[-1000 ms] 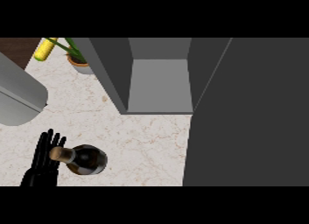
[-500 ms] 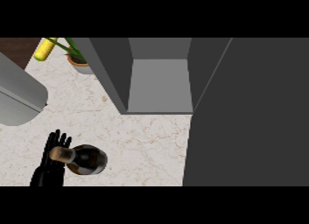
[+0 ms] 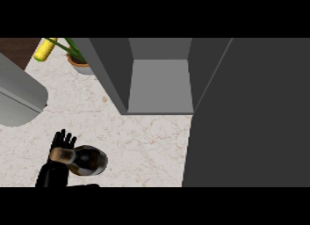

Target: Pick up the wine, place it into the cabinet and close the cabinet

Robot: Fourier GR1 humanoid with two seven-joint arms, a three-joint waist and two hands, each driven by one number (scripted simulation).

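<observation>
The left hand (image 3: 61, 143) shows at lower left, fingers straight and spread, just behind the wine (image 3: 84, 160), which stands upright on the counter (image 3: 144, 145); contact cannot be told. Bare counter lies between wine and the open cabinet (image 3: 158, 88), its door (image 3: 261, 114) filling the right.
</observation>
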